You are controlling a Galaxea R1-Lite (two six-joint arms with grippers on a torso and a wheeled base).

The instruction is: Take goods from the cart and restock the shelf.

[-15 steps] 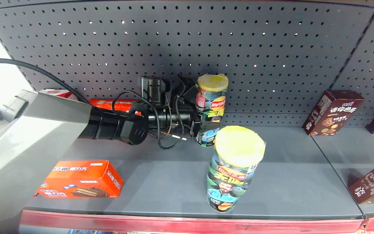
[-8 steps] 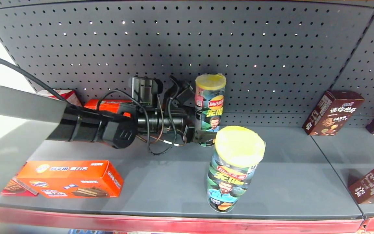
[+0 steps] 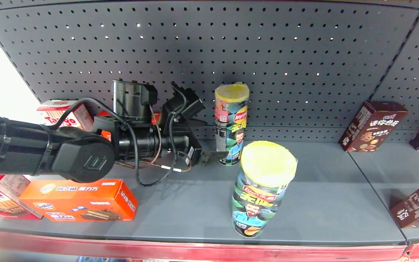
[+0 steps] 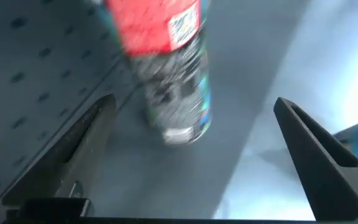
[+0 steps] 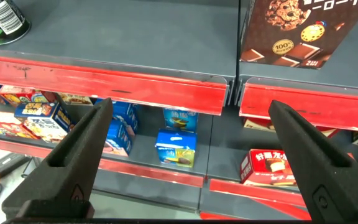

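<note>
placing looks done: the rear chip can [image 3: 231, 123] stands upright behind the front chip can [image 3: 262, 189], with the left gripper [image 3: 211, 139] empty, jaws wide apart, behind and left of that front can, so next calls for backing out clear and fetching more goods

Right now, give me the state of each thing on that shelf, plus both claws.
Rear chip can: upright, lid on, at the back.
Front chip can: upright, lid on, near the front.
Orange box: lying flat.
Brown box: standing on end at the back.
Left claw: open, empty, beside the rear can.
Right claw: open, empty.
</note>
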